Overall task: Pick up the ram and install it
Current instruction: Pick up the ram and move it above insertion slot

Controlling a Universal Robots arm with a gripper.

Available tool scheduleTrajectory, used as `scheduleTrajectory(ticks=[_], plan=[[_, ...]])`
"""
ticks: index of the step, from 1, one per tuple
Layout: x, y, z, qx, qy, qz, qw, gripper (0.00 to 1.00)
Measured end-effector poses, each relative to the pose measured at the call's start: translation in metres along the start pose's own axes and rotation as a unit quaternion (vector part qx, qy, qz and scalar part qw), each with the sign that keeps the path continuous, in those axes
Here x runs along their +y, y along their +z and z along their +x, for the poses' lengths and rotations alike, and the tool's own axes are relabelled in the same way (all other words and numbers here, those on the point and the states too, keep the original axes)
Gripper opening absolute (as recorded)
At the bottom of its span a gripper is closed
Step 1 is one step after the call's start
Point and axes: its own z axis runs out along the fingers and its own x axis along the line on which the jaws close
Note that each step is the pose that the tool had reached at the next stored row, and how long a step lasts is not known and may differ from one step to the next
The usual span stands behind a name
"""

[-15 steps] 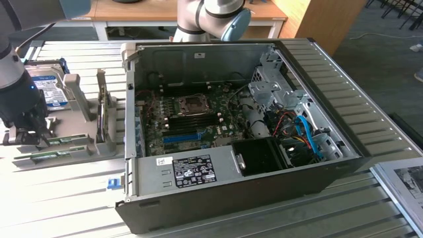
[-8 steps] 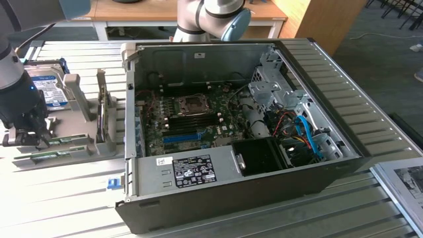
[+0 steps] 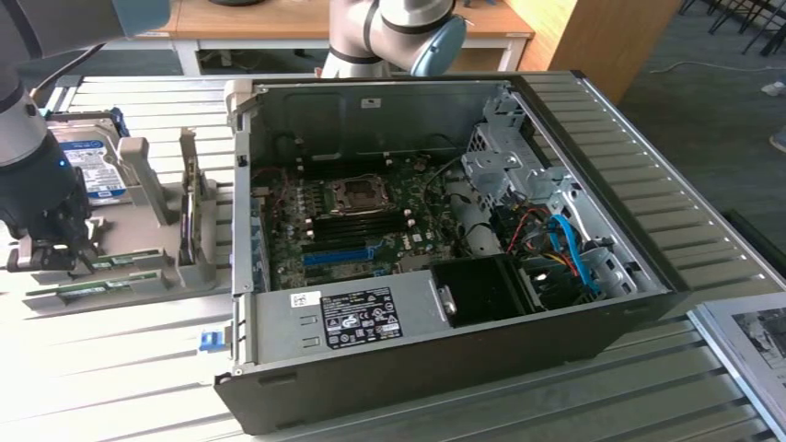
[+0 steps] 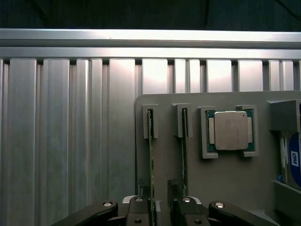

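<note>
On your ribbed aluminium table (image 3: 110,368), the open black case (image 3: 491,359) bares its motherboard (image 3: 356,226). The black label (image 3: 375,313) on its metal box is too small to read. At the exterior view's left, the grey holder (image 4: 225,188) carries a blue-labelled drive (image 3: 92,161), a square metal-capped chip (image 4: 230,131), the ram (image 4: 151,155) and a second stick (image 4: 184,141), both thin, green and on edge in slots. Your gripper (image 4: 161,200) hangs spread at the ram's near end; whether it touches, you cannot tell.
</note>
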Motion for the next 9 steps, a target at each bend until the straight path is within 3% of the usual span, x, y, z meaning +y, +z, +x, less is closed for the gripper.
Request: scheduleTrajectory(ticks=[9], plan=[[-0.0069,-0.0003,-0.0002,0.0000,0.000,0.0000,1.0000,0.29]])
